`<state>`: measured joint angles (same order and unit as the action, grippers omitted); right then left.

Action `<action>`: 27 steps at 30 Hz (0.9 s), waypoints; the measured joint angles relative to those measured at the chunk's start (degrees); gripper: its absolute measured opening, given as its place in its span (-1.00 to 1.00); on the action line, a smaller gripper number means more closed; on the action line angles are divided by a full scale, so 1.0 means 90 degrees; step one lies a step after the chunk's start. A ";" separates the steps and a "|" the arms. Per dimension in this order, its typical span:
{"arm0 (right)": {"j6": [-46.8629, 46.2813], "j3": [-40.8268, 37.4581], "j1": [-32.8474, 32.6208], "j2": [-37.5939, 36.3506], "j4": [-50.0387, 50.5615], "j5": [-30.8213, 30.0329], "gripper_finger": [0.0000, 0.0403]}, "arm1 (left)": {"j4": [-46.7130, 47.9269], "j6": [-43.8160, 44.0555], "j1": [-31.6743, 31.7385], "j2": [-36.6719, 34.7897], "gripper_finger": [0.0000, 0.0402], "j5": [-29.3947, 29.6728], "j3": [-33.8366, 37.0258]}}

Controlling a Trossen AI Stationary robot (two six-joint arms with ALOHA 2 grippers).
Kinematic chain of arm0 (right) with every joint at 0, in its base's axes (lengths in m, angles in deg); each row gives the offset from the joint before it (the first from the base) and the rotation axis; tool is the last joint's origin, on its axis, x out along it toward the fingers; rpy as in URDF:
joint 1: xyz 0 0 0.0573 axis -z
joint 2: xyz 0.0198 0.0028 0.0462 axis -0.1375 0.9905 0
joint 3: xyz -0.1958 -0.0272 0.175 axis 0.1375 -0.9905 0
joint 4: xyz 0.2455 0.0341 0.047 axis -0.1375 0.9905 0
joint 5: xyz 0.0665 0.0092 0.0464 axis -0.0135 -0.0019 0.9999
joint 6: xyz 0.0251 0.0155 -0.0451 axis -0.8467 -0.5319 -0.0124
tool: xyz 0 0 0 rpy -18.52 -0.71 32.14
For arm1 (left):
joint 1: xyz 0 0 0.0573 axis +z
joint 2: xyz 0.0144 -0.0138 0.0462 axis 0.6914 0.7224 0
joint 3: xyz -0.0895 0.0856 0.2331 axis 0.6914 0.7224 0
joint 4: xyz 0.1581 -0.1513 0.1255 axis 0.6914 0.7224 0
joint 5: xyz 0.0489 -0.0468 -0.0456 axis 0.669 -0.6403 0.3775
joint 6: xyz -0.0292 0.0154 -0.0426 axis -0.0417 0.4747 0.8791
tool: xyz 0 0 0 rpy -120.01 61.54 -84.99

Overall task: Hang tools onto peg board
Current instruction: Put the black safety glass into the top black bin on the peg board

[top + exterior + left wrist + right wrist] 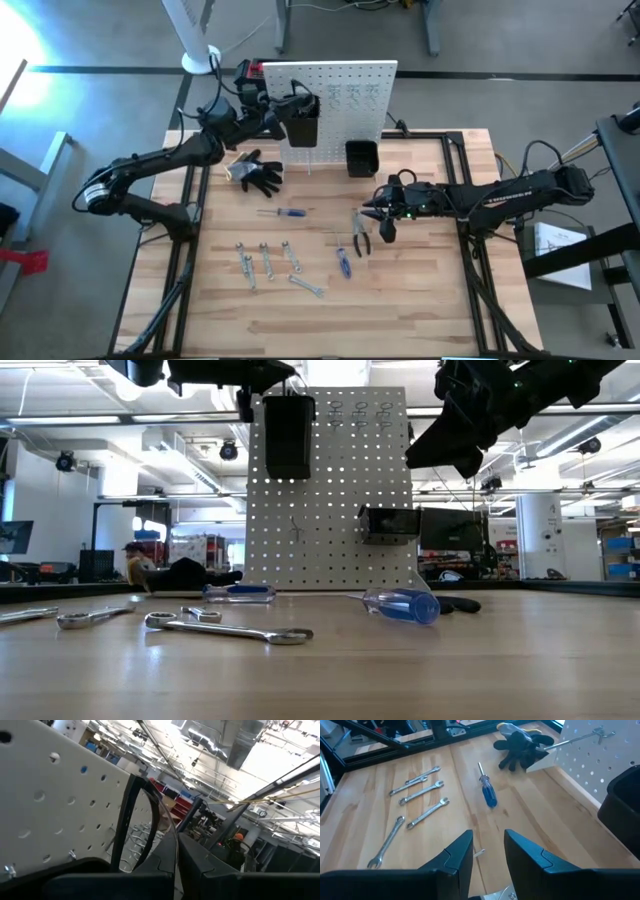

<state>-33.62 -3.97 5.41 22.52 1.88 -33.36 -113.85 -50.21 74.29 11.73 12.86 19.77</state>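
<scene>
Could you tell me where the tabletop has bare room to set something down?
Bare wood runs along the table edge nearest the camera, below the wrenches, and right of the pliers. The middle is crowded.

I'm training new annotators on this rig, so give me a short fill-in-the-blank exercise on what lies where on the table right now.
1. The black work gloves lie on the tabletop in front of the peg board's ______ end, seen from above.
2. ______ silver wrenches lie on the wood.
3. The right pincer hovers beside the ______.
4. The left pincer is up at the ______ black bin.

Missing words: left; five; pliers; upper
</scene>
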 joint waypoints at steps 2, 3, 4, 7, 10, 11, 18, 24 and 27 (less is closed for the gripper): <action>0.0000 0.0000 -0.0001 -0.0002 0.0000 0.0000 -0.49 | 0.0002 0.0053 0.0039 -0.0002 -0.98 0.0003 -0.0003; 0.0000 0.0000 -0.0001 -0.0002 -0.0002 0.0000 -0.49 | 0.0003 0.0098 0.0056 -0.0002 -0.96 0.0024 -0.0003; 0.0000 0.0000 -0.0001 -0.0002 -0.0002 0.0000 -0.49 | 0.0009 0.0142 0.0074 -0.0002 -0.93 0.0078 -0.0003; -0.0001 0.0000 0.0000 -0.0002 -0.0002 0.0000 -0.49 | -0.0003 0.0165 0.0096 -0.0002 -0.85 0.0338 -0.0003; -0.0002 0.0000 -0.0001 -0.0002 -0.0002 0.0000 -0.49 | -0.0147 0.0157 0.0097 -0.0002 -0.80 0.0395 -0.0003; -0.0002 0.0000 -0.0001 -0.0002 -0.0002 0.0000 -0.49 | -0.0228 0.0157 0.0097 -0.0002 -0.79 0.0395 -0.0003; 0.0005 0.0002 -0.0001 -0.0002 -0.0002 0.0002 -0.49 | -0.0278 -0.0543 0.0123 0.0002 -0.78 0.0592 -0.0005; 0.0005 0.0002 -0.0001 -0.0002 -0.0002 0.0007 -0.49 | -0.0233 -0.1195 0.0114 0.0027 -0.78 0.0602 -0.0005; 0.0002 0.0002 0.0001 -0.0002 -0.0002 0.0010 -0.49 | -0.0198 -0.1359 0.0118 0.0027 -0.78 0.0594 -0.0005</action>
<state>-33.60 -3.95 5.42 22.50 1.86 -33.27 -115.63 -62.44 75.36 11.97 18.21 19.72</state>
